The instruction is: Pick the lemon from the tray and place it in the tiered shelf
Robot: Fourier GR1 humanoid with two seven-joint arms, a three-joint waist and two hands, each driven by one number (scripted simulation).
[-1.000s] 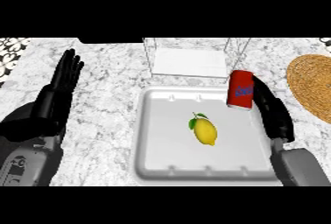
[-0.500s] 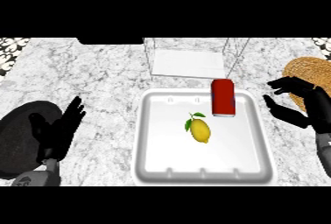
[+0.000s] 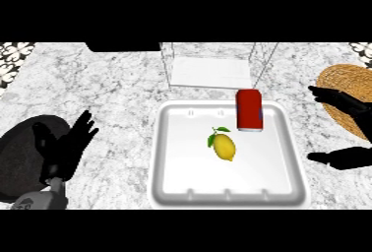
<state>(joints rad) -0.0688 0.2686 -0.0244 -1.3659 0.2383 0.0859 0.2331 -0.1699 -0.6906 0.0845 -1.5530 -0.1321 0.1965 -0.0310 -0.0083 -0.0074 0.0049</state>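
Since half a second ago the right hand (image 3: 345, 104) has shifted outward to the right edge, and its thumb and fingers now spread wider, open and holding nothing. The left hand (image 3: 69, 147) has stayed in place, open with fingers up. Nothing else has moved. Count: one lemon (image 3: 224, 147), lying untouched in the one white tray (image 3: 166, 162) between the two hands. One red can (image 3: 249, 110) lies on its side in the tray, beyond the lemon and nearer the right hand's fingers. One tiered shelf (image 3: 210, 71) stands on the table (image 3: 109, 83) beyond both hands. One woven mat (image 3: 349, 78) is partly covered by the right hand.
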